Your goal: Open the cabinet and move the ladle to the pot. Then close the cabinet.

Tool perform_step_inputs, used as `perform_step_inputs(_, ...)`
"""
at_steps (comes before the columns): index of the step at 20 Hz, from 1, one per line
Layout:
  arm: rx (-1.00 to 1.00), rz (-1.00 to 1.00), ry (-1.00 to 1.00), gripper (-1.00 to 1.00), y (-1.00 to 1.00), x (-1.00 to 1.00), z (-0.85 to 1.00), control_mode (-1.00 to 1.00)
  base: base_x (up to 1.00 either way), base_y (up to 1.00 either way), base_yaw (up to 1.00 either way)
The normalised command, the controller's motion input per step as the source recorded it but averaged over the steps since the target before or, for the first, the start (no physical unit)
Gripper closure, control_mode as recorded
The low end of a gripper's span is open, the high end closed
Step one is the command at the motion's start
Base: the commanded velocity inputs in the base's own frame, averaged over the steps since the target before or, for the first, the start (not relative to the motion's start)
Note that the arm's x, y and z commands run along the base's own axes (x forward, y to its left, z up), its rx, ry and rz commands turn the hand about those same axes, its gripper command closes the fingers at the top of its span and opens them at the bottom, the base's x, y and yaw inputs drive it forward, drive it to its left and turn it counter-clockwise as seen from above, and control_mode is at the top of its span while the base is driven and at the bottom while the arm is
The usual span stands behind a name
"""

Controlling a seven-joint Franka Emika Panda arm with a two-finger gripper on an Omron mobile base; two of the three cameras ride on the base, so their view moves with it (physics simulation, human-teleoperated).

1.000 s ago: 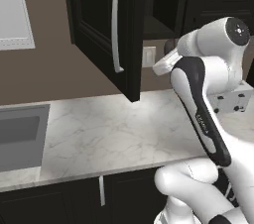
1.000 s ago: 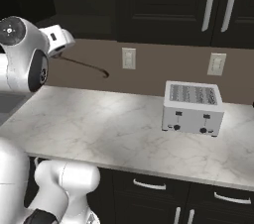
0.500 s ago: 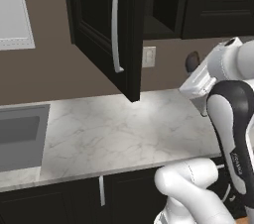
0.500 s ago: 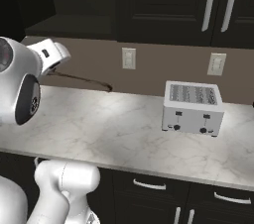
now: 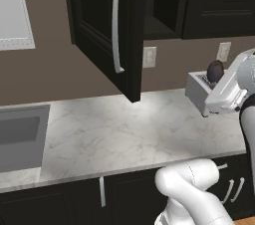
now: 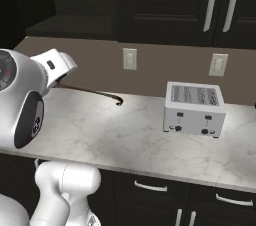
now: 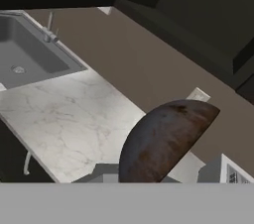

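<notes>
The black upper cabinet (image 5: 99, 25) hangs open, its door swung out toward me with the long silver bar handle (image 5: 118, 20) on its edge. My gripper (image 5: 219, 85) is shut on the ladle (image 5: 215, 71) and holds it above the counter, to the right of the open door and in front of the toaster. In the right base view the ladle (image 6: 90, 91) shows as a thin dark handle running right from my hand. In the hand view its brownish bowl (image 7: 163, 143) looms close. The pot is out of view.
A silver toaster (image 6: 194, 109) stands on the marble counter (image 5: 124, 134) against the wall. A grey sink (image 5: 20, 137) is set into the counter at the left. Wall outlets (image 6: 129, 59) sit above the counter, and black lower cabinets run below it.
The arm has swung to the right with the ladle, away from the open cabinet and toward the toaster. The cabinet door has stayed open and the base has not moved.
</notes>
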Motion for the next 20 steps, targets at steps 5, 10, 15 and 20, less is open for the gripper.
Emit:
perform_step_inputs(5, 0.0, 0.0, 0.04, 1.0, -0.13, 0.0, 0.0, -1.0, 0.0, 0.0, 0.0)
perform_step_inputs(10, 0.0, 0.0, 0.0, 1.0, 0.0, 0.0, 0.0, -1.0, 0.0, 0.0, 0.0)
perform_step_inputs(15, 0.0, 0.0, 0.0, 1.0, 0.0, 0.0, 0.0, -1.0, 0.0, 0.0, 0.0)
perform_step_inputs(20, 0.0, 0.0, 0.0, 1.0, 0.0, 0.0, 0.0, -1.0, 0.0, 0.0, 0.0)
